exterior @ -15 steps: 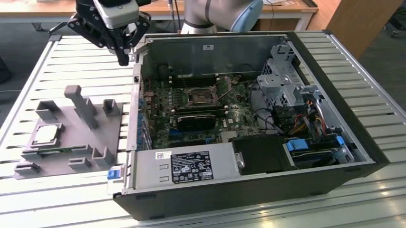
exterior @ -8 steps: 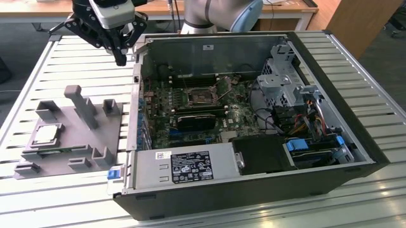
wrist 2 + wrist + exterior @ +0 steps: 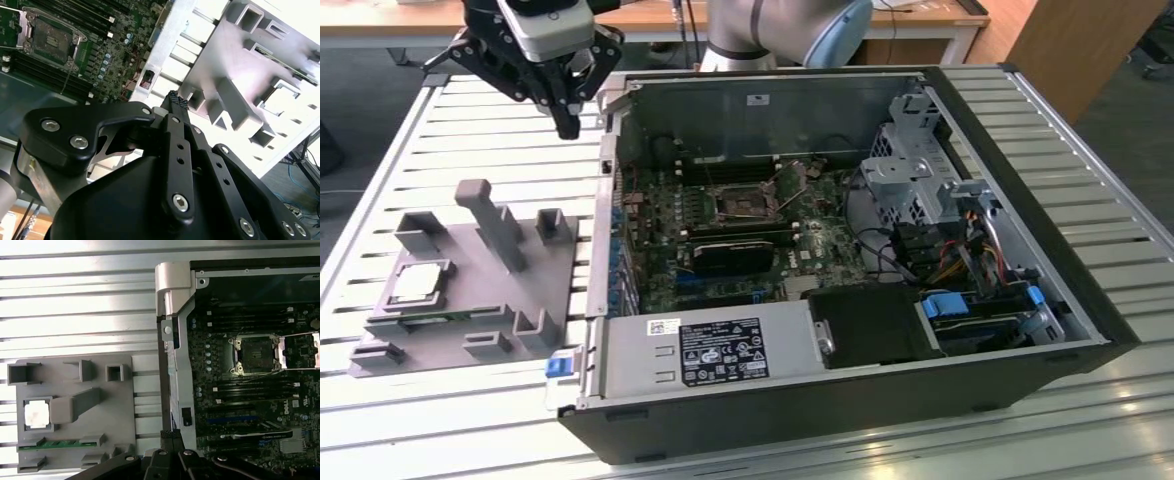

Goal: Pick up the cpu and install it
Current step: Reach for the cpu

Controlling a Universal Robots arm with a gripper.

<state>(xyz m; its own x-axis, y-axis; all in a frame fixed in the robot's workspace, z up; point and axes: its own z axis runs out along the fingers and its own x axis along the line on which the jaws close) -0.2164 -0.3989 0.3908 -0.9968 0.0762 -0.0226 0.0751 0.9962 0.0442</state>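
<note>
The gripper (image 3: pixel 567 128) hangs above the counter (image 3: pixel 454 420) towards its far edge, over the strip between the grey tray (image 3: pixel 467 300) and the open computer case (image 3: pixel 854 410), close to the case's far corner on the exterior view's left. Its jaws look clenched together with nothing between them. The cpu (image 3: pixel 420 283) lies flat in a square pocket of the tray, on the side of the tray nearest the counter's edge at the exterior view's left, well apart from the gripper. In the first wrist view the cpu (image 3: pixel 38 415) shows pale and square, with a green strip (image 3: pixel 60 444) slotted just beside it. Inside the case the socket (image 3: pixel 747 205) on the green board stands open, its metal frame lifted.
</note>
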